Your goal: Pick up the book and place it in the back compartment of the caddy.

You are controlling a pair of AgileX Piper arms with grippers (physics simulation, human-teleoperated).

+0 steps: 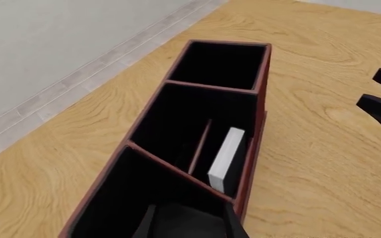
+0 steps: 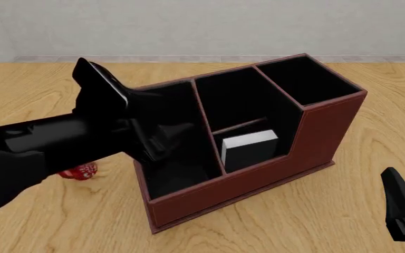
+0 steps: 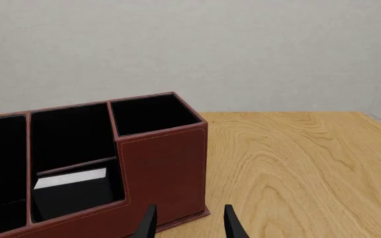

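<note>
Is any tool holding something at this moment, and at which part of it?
Nothing is held. The book stands free inside the caddy; the right tool is open and empty.

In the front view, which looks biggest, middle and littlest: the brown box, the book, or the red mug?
1. The caddy, by far the biggest.
2. The book, standing inside it.
3. The red mug, though the left arm hides most of it, so this is unsure.

The reddish-brown caddy [image 3: 164,163] stands on the wood-grain table [image 3: 296,168], its black-lined cells open upward; the book [image 3: 71,191] sits upright in the small cell behind the low-cut wall, white page block uppermost; the right gripper [image 3: 187,223] hangs well clear of the caddy, jaws parted and empty.
</note>
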